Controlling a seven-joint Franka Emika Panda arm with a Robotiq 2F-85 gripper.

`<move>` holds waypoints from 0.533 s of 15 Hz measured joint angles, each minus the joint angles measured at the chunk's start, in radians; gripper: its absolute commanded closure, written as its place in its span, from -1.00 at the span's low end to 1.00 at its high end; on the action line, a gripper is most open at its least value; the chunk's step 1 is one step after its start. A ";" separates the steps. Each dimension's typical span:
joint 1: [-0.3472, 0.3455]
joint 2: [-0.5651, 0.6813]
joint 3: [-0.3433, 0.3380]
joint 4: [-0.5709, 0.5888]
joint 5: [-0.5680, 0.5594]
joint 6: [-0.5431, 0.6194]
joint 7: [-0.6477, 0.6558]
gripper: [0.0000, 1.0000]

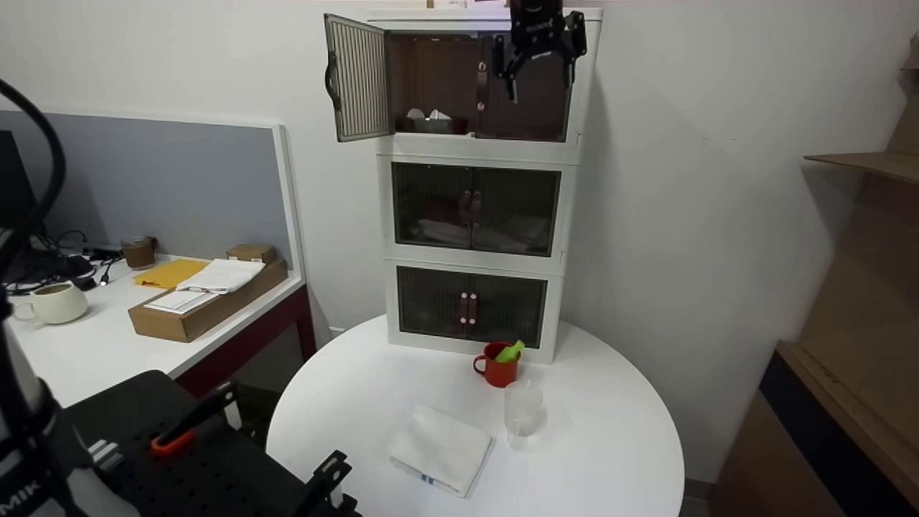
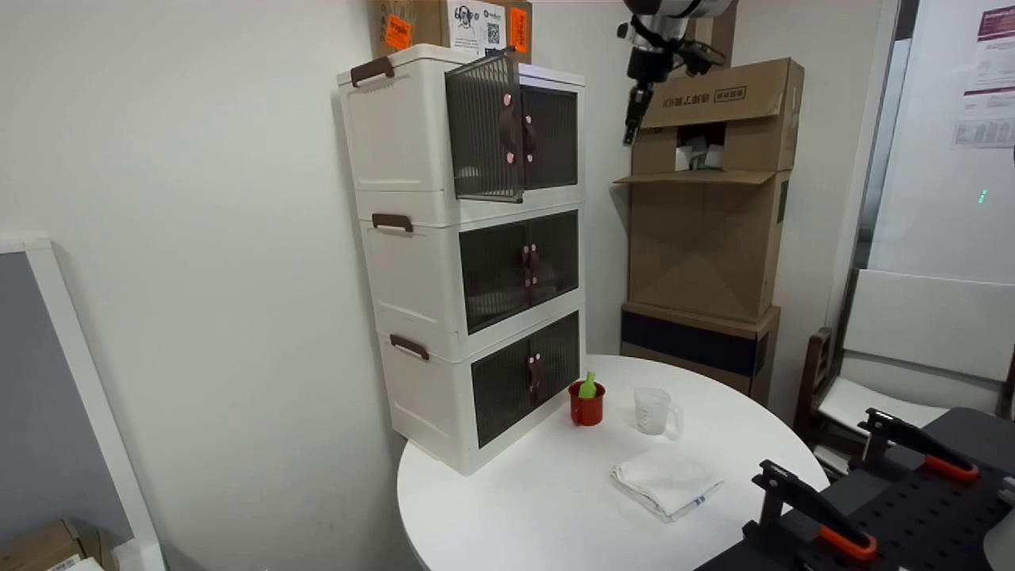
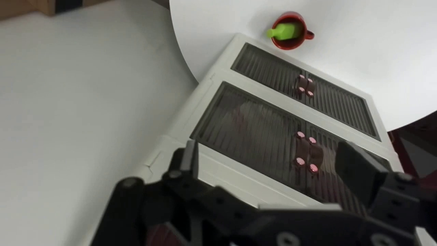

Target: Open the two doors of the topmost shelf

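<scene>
The topmost shelf (image 1: 474, 151) tops a white three-tier cabinet. In both exterior views its left door (image 1: 357, 80) (image 2: 482, 131) stands swung open. Its right door (image 1: 531, 108) (image 2: 553, 135) looks shut, with a dark handle (image 1: 482, 86) (image 2: 530, 136) at its inner edge. My gripper (image 1: 542, 87) is open and empty. It is in front of the right door, apart from the cabinet, as an exterior view shows (image 2: 632, 131). In the wrist view my spread fingers (image 3: 269, 150) frame the middle shelf's doors (image 3: 252, 130); the topmost shelf's doors are mostly hidden behind the gripper.
A red mug (image 1: 500, 370) with a green item, a clear measuring cup (image 1: 523, 409) and a folded white cloth (image 1: 441, 449) are on the round table (image 1: 610, 445). Cardboard boxes (image 2: 698, 238) stand beside the cabinet. A small container (image 1: 431, 125) sits inside the opened shelf.
</scene>
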 measured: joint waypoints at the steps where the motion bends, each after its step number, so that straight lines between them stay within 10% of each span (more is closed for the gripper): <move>1: -0.006 0.034 0.013 0.030 0.031 -0.002 -0.065 -1.00; 8: -0.092 0.179 0.117 0.182 0.180 0.000 -0.497 -1.00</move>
